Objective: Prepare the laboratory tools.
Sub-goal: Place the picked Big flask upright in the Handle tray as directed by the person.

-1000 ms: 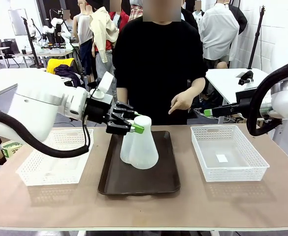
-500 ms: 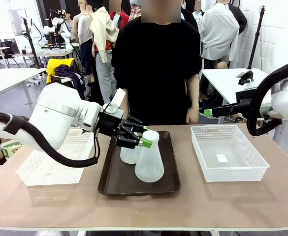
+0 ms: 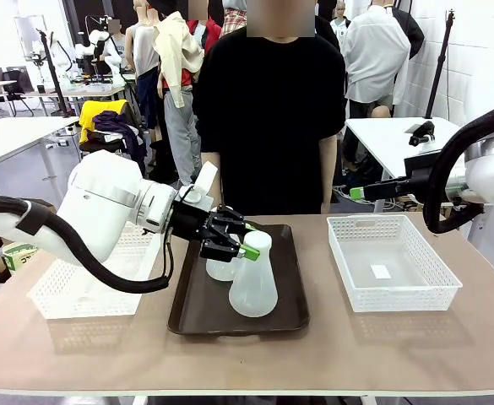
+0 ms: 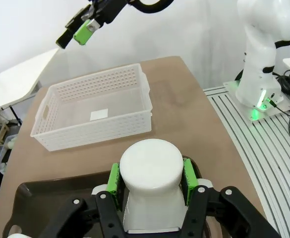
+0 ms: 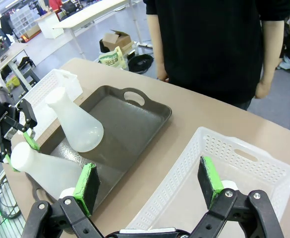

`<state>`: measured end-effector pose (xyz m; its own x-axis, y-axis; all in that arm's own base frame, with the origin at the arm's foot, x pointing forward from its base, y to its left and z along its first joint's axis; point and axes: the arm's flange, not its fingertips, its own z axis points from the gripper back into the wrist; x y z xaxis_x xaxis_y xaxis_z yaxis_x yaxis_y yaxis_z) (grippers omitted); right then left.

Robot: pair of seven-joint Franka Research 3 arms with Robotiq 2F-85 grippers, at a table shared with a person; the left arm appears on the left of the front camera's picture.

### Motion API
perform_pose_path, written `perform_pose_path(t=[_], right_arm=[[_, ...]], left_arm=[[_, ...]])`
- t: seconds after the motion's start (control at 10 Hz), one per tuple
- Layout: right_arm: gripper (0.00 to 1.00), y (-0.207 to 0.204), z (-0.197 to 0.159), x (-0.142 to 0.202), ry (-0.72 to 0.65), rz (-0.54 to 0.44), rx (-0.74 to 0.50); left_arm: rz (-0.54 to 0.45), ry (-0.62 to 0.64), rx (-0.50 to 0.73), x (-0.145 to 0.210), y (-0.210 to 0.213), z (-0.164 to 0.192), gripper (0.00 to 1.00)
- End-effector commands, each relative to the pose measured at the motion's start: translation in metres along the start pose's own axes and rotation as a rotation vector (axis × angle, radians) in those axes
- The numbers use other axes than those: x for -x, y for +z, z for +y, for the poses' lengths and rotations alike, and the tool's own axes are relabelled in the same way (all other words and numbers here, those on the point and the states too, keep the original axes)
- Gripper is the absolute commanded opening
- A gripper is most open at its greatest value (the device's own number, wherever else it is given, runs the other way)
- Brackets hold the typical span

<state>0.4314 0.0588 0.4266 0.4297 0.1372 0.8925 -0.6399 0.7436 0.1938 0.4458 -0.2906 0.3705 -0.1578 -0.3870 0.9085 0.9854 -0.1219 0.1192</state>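
Two translucent whitish flasks are on the dark brown tray [image 3: 289, 316]. My left gripper [image 3: 248, 246] is shut on the neck of the nearer flask [image 3: 253, 291], which leans slightly; I cannot tell whether its base rests on the tray. The left wrist view looks down on that flask's capped top [image 4: 151, 166] between the green pads [image 4: 114, 178]. The second flask [image 3: 219, 268] stands upright just behind it. In the right wrist view both flasks show, the upright one [image 5: 76, 126] and the held one [image 5: 43, 168]. My right gripper [image 5: 149, 186] is open, high at the table's right [image 3: 356, 192].
A white mesh basket [image 3: 95, 283] stands left of the tray and another [image 3: 390, 291] to its right, holding a small white slip. A person in black stands at the far edge with arms hanging down. Bare tabletop runs along the near side.
My left gripper has carried the held flask right and lower, toward the tray's front. The person's hand, held out over the far edge, has dropped to the side. The right arm stayed put.
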Motion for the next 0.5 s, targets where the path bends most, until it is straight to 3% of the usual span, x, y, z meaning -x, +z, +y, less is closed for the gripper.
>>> perform_pose_path(t=[0.0,0.3,0.4], right_arm=[[1.0,0.001,0.001,0.0,-0.011,0.006,0.002],[1.0,0.001,0.001,0.0,-0.011,0.006,0.002],[1.0,0.001,0.001,0.0,-0.011,0.006,0.002]], left_arm=[[0.023,-0.023,-0.001,-0.002,-0.005,0.004,0.27],[0.03,-0.021,0.003,-0.002,0.0,0.003,0.86],[0.036,-0.002,0.002,0.002,0.005,0.002,1.0]])
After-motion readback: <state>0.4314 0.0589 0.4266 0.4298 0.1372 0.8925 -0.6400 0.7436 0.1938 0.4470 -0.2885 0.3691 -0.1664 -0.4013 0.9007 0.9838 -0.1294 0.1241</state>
